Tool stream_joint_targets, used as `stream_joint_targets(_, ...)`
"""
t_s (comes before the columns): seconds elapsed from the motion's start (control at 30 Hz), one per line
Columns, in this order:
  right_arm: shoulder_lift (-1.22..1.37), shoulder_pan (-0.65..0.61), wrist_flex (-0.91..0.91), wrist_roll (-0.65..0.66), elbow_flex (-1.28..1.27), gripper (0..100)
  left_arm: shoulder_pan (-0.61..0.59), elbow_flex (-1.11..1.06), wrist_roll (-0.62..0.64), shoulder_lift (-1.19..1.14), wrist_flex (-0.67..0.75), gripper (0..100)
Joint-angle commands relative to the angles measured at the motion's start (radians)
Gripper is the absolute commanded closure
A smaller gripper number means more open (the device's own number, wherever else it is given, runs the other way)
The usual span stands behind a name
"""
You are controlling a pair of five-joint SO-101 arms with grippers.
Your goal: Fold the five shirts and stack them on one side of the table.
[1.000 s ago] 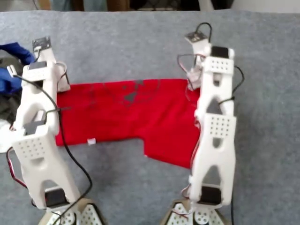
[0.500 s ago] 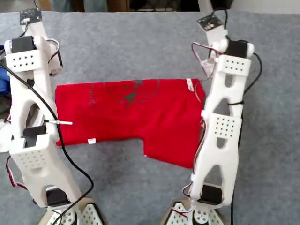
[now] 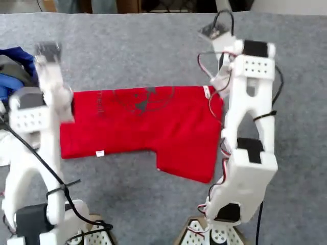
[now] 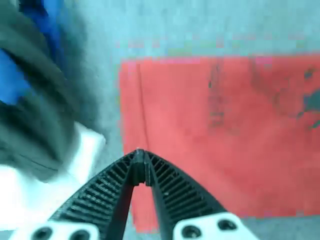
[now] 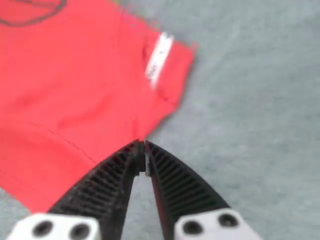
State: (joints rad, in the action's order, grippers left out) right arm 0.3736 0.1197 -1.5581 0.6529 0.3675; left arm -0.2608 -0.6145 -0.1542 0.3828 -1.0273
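Jaws closed, both arms poised above red shirt point(image 3: 138, 127).

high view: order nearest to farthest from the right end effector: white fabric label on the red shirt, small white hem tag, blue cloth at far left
From the right end effector:
1. white fabric label, on the red shirt at its right end.
2. small white hem tag, on the shirt's lower left edge.
3. blue cloth, at far left.

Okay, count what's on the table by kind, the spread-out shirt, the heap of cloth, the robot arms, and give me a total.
Red shirt, spread flat: 1
Heap of blue, dark and white cloth at the table's edge: 1, pieces too blurred to count
Robot arms: 2, with left gripper and right gripper
Total: 4
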Motion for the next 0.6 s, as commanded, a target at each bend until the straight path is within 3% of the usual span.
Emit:
stream_joint_targets(0.0,-0.077,-0.014,0.112,0.006,-0.2,98.3,0.007,-0.188,-0.009,0.037,0.092,97)
stream_joint_targets(0.33,-0.074,0.035,0.318,0.014,-0.44,98.3,0.008,-0.213,-0.014,-0.247,0.089,97)
stream_joint_targets(0.57,0.036,0.089,0.396,0.029,-0.469,98.3,0.004,-0.093,-0.017,-0.35,-0.012,97)
